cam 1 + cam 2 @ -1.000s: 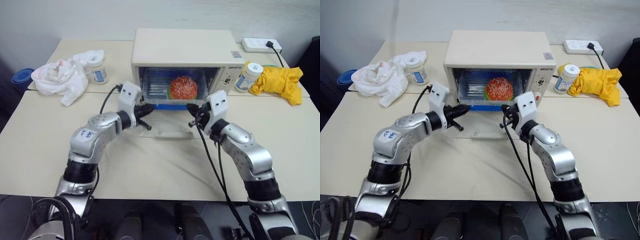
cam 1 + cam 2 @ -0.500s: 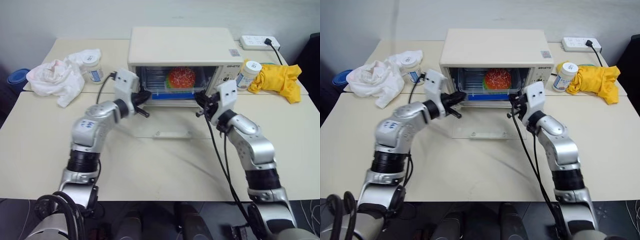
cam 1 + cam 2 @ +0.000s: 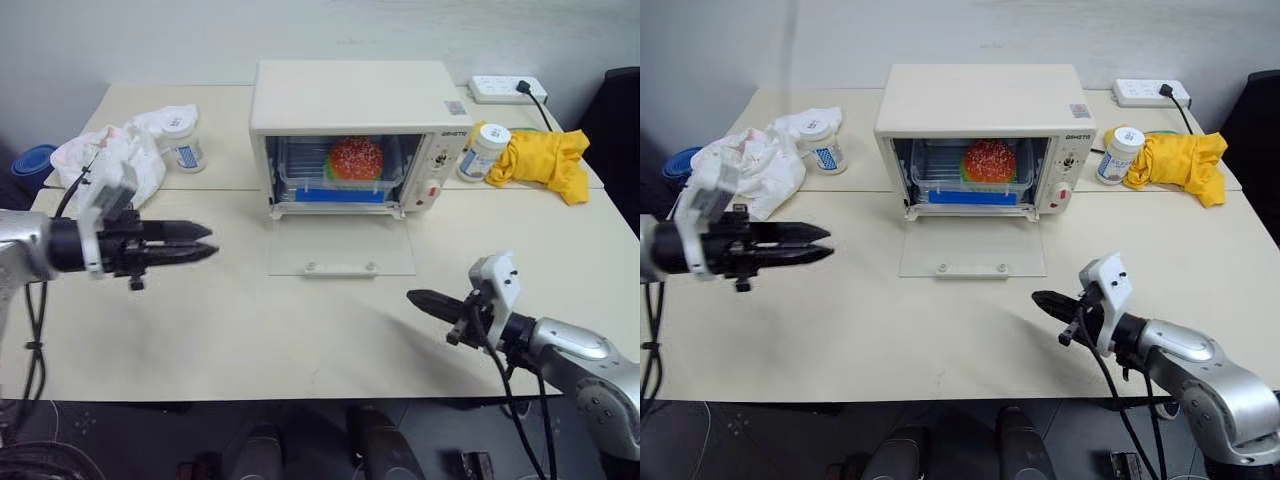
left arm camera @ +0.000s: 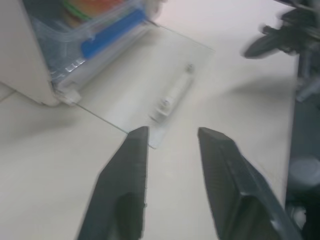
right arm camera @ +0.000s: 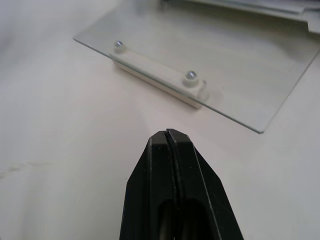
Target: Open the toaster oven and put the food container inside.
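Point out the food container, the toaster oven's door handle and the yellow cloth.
food container [image 3: 331,194]: left eye view, on its blue front strip.
door handle [image 5: 159,76]: right wrist view, on the bar between its two screws.
yellow cloth [image 3: 1175,162]: right eye view, on its bunched middle.

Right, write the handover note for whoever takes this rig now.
Left claw: open, empty, off to the left of the table.
Right claw: shut, empty, low over the table in front of the door.
Cream-white boxy toaster oven: its glass drop-down door lies flat open on the table.
Clear rectangular plastic food container with blue edge strips, toy hamburger showing: sits inside the oven on the rack.
Done: door opened, container in.
Left: nothing for the task as worded; the door stays down.
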